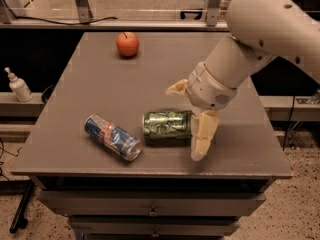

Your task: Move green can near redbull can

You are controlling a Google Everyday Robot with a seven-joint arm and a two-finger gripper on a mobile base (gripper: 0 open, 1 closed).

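The green can [166, 124] lies on its side on the grey table [100, 84], right of centre near the front. The redbull can [112, 137] lies on its side just left of it, slanted, a small gap between them. My gripper [189, 112] is at the green can's right end, fingers spread apart. One pale finger [201, 135] reaches down in front of the can's end, and the other finger [176, 88] shows behind it. I cannot tell whether either finger touches the can.
A red apple [127, 43] sits at the table's far left-centre. A white pump bottle [19, 85] stands on a ledge left of the table. The table's front edge is close below both cans. My arm [260, 29] crosses over the right side.
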